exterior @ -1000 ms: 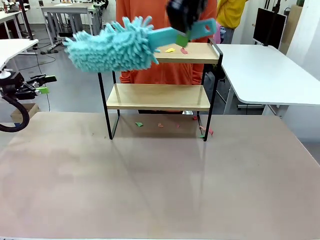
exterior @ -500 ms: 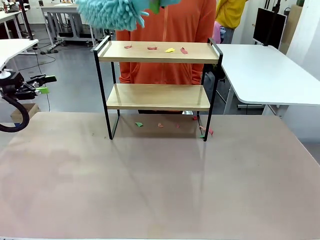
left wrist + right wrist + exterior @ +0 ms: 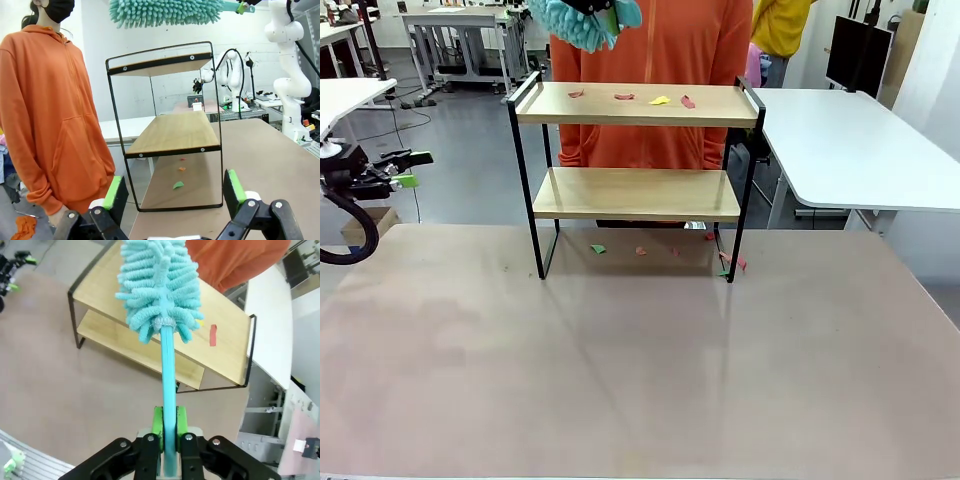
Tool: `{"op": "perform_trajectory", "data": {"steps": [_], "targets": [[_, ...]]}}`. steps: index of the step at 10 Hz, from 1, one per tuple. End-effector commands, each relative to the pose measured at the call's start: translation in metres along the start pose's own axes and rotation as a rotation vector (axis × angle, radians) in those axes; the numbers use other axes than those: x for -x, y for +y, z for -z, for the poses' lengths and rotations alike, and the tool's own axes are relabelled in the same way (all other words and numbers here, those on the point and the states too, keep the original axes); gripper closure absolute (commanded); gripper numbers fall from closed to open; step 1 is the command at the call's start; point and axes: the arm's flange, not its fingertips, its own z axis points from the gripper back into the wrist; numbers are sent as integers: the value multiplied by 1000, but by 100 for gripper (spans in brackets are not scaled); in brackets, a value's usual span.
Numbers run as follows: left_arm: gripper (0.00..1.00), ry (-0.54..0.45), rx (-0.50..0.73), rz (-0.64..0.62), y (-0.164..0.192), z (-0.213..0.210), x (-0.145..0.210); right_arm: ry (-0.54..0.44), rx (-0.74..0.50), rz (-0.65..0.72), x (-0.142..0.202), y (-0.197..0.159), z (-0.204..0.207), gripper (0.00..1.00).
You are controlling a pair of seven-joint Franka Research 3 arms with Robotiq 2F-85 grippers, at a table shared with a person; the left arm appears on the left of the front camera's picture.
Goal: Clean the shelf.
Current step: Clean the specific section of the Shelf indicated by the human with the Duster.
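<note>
The right gripper (image 3: 169, 422) has its green pads clenched on the teal handle of the duster (image 3: 160, 285). The handle runs straight up the middle of the right wrist view to the fluffy head. The grip looks square, with no tilt that I can see.

The left gripper (image 3: 173, 190) sits at the bottom of its own view with the fingers spread wide and nothing between them. It is parked well off to one end of the shelf (image 3: 635, 193), looking along both boards.

In the front view the shelf stands upper middle, at the far edge of the table (image 3: 640, 380), with a person in orange (image 3: 670, 50) just behind it. The duster head hangs at the top edge of that frame, above the shelf's left end and clear of the top board (image 3: 610, 110).

I judge we are mid-job, with the head lifted between strokes. A few paper scraps (image 3: 660, 100) lie on the top board, while the lower board looks bare. More scraps (image 3: 598, 248) lie on the table under the shelf (whether those count, I can't say).

Next I would bring the head down until the fibres touch the top board at its left end. Then I would draw it toward the scraps and push them off a long edge, since the raised end rails would trap them. Light pressure only, because the frame looks thin enough to slide or tip.
</note>
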Motion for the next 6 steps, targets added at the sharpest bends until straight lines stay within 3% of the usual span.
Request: {"op": "perform_trajectory", "data": {"steps": [1,4,6], "targets": [[0,3,1,15,-2,1,-3,-5,-3,-14,10,-2,-12,87],[0,3,1,15,-2,1,-3,-4,-3,-7,4,2,-6,87],[0,3,1,15,-2,1,-3,-52,82,208,-11,27,12,87]]}}
